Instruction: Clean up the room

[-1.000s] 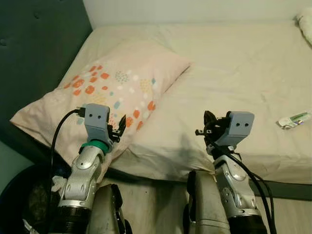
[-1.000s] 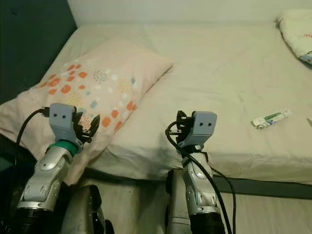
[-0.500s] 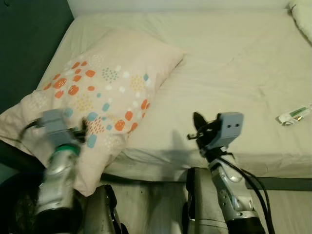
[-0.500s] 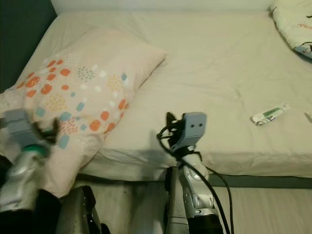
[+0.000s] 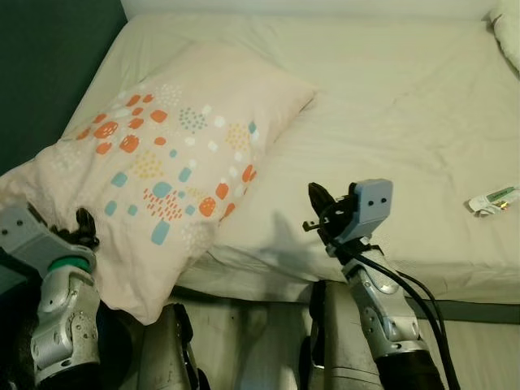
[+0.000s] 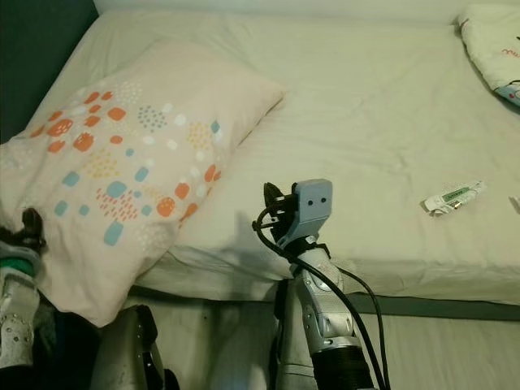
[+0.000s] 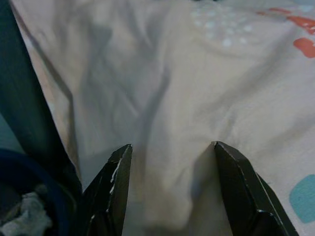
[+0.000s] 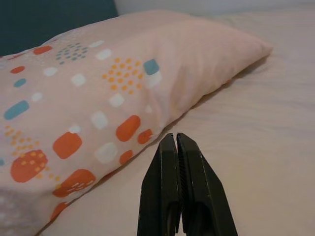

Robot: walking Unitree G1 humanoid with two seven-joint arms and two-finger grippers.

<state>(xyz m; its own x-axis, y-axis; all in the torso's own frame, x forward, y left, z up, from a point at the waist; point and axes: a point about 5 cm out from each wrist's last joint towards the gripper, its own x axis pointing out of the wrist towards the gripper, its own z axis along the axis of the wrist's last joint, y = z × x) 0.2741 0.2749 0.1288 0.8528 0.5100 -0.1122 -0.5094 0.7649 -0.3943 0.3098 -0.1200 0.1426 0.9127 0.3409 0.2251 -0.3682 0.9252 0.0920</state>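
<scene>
A pale pink pillow (image 5: 175,154) with orange, teal and white spots lies on the bed's left side, its near corner hanging over the bed's front edge. My left gripper (image 5: 81,229) is at that overhanging corner; in the left wrist view its fingers (image 7: 118,182) stand open with pillow fabric (image 7: 167,123) just beyond them. My right gripper (image 5: 318,213) hovers over the bed's front edge right of the pillow, and its fingers (image 8: 178,191) are shut with nothing between them. A small white and green tube (image 5: 493,199) lies on the sheet at the right.
The bed (image 5: 406,97) carries a cream sheet. A dark teal headboard (image 5: 49,65) stands at the left. Part of a folded blanket (image 6: 496,49) sits at the far right. A dark bin (image 7: 19,206) with a rag is below the pillow's corner. Wooden floor runs along the bed's front.
The camera has shifted. My left arm has dropped down and to the left, from over the pillow's near edge to its overhanging corner. My right gripper has shifted slightly left.
</scene>
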